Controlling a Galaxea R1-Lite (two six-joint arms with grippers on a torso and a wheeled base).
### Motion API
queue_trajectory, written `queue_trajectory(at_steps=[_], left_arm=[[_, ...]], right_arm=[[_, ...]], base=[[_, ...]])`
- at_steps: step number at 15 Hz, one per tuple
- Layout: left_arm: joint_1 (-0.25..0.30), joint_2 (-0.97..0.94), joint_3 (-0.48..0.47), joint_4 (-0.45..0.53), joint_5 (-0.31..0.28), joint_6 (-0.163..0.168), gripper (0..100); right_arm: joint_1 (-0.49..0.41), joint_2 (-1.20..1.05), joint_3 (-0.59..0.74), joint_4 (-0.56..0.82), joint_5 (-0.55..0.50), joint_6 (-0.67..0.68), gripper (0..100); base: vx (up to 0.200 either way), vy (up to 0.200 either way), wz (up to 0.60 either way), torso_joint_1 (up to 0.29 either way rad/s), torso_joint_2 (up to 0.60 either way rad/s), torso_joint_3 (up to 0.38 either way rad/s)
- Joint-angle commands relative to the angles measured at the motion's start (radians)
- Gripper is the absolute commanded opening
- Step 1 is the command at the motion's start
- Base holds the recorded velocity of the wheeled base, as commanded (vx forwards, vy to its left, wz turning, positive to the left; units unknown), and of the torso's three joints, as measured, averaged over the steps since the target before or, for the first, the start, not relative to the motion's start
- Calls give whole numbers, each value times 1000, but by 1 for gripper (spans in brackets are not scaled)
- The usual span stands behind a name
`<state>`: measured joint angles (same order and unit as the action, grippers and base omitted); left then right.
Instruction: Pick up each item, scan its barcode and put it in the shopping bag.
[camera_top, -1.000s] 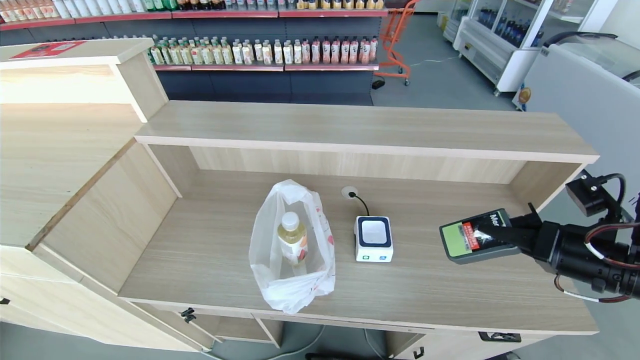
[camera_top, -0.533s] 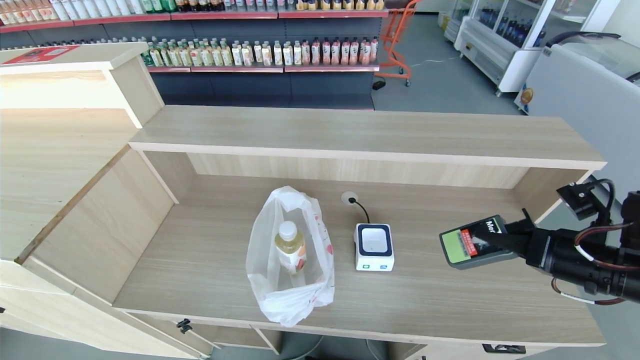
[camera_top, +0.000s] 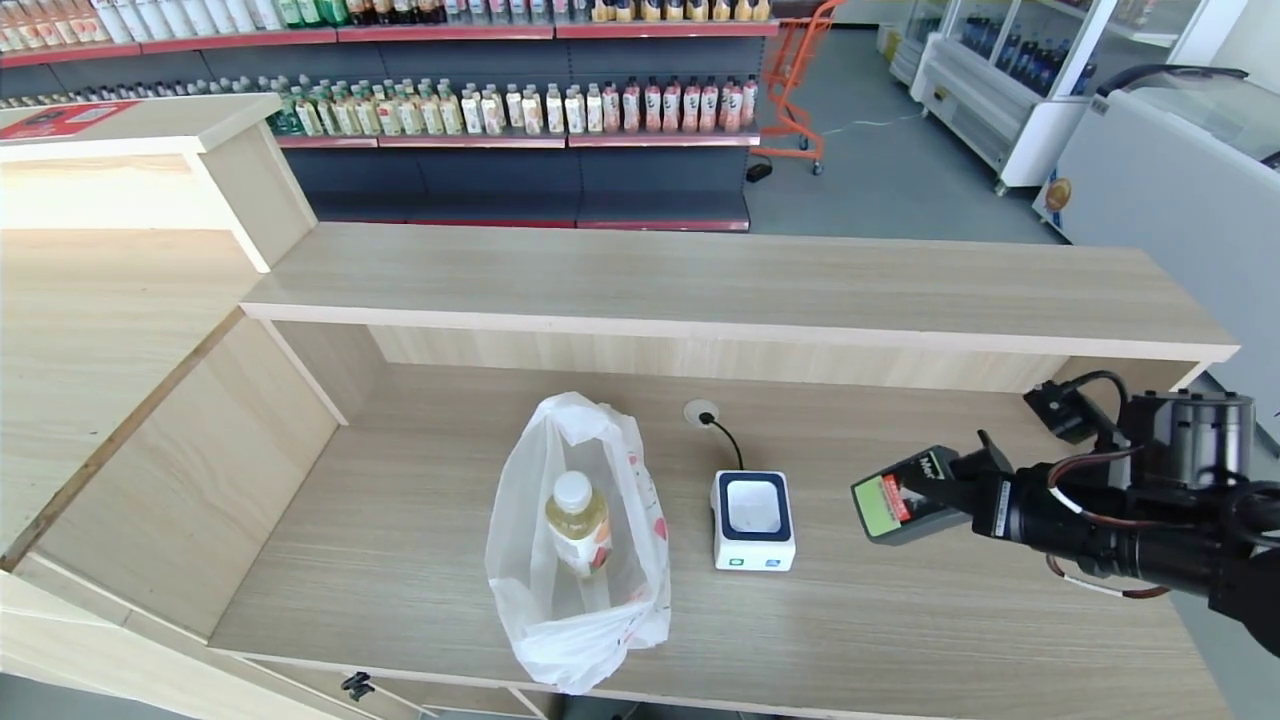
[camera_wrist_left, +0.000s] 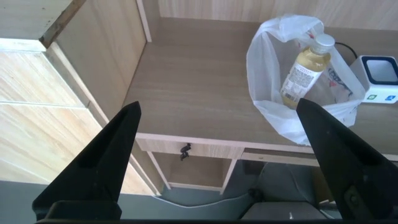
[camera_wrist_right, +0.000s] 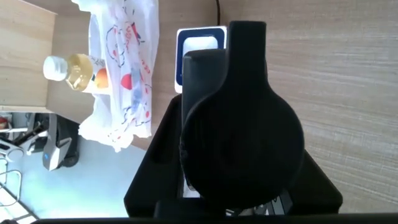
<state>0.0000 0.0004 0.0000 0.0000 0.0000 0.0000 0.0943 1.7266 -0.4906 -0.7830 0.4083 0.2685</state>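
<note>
A white plastic shopping bag stands open on the wooden counter, and a bottle of yellow drink stands upright inside it. To its right sits a small white scanner with a dark-framed window. Right of the scanner, above the counter, my right gripper is shut on a dark box with a green and red label. In the right wrist view this box hides most of the scanner. My left gripper is open, off the counter's front edge, short of the bag and the bottle.
A raised ledge runs along the counter's back and a side wall closes its left. The scanner's cable runs to a hole in the counter. Shelves of bottles stand behind.
The camera has shifted. My right gripper has carried the box left, closer to the scanner, and turned it. The bag, bottle and scanner have stayed put.
</note>
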Motion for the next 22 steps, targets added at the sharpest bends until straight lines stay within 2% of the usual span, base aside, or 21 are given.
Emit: queue_trajectory(at_steps=[1,6,10,14,17,22], left_arm=[[0,0,0,0,0,0,100],[0,0,0,0,0,0,100],[0,0,0,0,0,0,100],[0,0,0,0,0,0,100],[0,0,0,0,0,0,100],[0,0,0,0,0,0,100]], right_arm=[[79,108,-34,-24,-22,-2,0],[125,288,-117,-128,-25,0,0],[170,383,-229,-130,-31,0,0],[197,447,-269,-131,-95,-3,0],[213,456,-270,-133,-95,-2,0],[237,507,-353,-150,-95,-2,0]], base=[[0,0,0,0,0,0],[0,0,0,0,0,0],[0,0,0,0,0,0],[0,0,0,0,0,0],[0,0,0,0,0,0],[0,0,0,0,0,0]])
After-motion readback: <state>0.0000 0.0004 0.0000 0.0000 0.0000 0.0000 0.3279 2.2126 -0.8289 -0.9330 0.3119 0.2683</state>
